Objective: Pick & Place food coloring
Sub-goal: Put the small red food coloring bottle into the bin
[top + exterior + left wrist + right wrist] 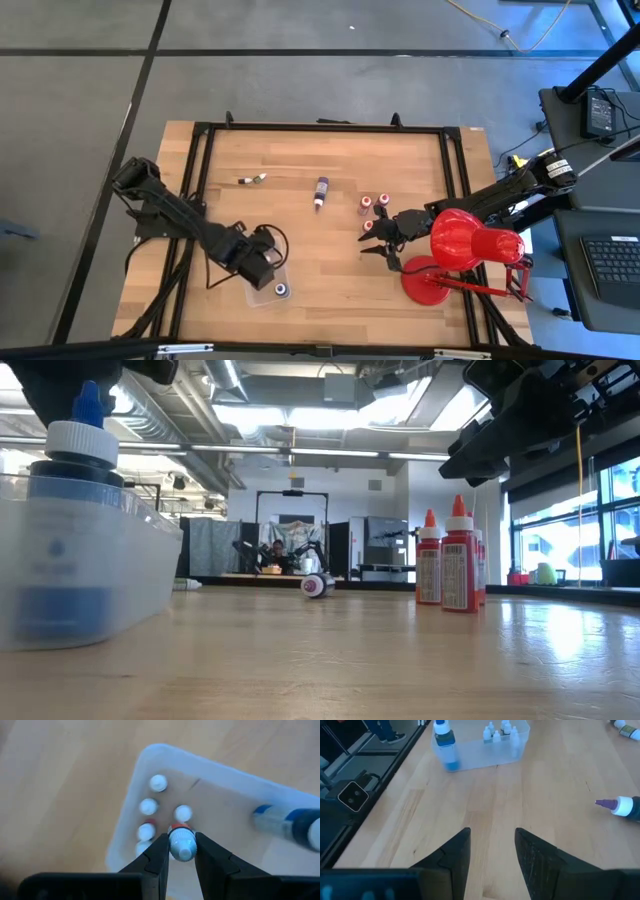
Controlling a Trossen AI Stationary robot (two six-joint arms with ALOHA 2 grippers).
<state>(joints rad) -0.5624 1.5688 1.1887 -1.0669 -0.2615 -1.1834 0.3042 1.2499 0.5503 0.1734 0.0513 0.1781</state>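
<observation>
My left gripper (181, 851) hangs over the clear tray (125, 827), which sits near the table's near edge (262, 296), and is shut on a tiny dropper bottle (181, 845). Several white-capped small bottles (148, 806) stand in the tray beside a larger blue bottle (295, 822) (282, 290). Three red bottles (372, 207) (445, 560) stand upright right of centre. A longer purple bottle (320, 190) (626, 806) and two small bottles (252, 180) lie on their sides on the wood. My right gripper (380, 240) (492, 845) is open above bare wood, near the red bottles. My left gripper pinches the tiny dropper bottle between its two fingers at the pale cap (181, 839), just above a red collar (177, 826). The fingers come from above, pointing down. The bottle stands upright in the hold, over the tray; whether its base rests on the tray floor is hidden.
A big red desk lamp (462, 245) stands on its round base (430, 282) at the table's right near corner, right beside my right arm. A black frame (320, 128) runs around the table top. Bare wood lies between the tray and the red bottles.
</observation>
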